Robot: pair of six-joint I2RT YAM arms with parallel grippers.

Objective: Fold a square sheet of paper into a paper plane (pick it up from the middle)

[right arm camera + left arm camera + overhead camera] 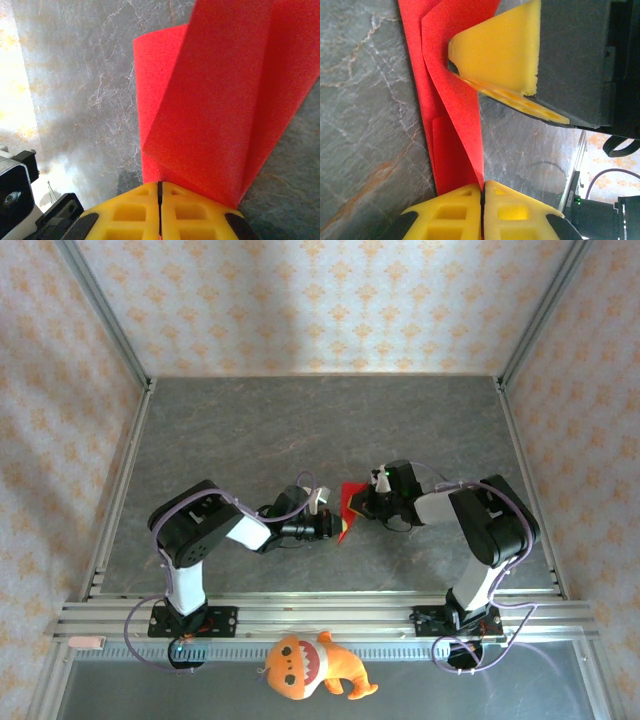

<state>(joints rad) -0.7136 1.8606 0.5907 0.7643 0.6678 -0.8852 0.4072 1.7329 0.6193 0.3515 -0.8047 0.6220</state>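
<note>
Over the middle of the grey worktop [300, 420]; holding the red square sheet of paper [349, 503] between both arms, already creased and pointy; pinching its one end tight with the left claw [481, 192]; pinching its other end tight with the right claw [160, 187]; looks thin, light and floppy, probably easy to rip; best to grip gently on a folded edge.

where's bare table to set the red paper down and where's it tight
Free: the far table, from the back wall to the red paper; also the left side past the left arm. Crowded: the middle, where left gripper and right gripper pinch it.
</note>
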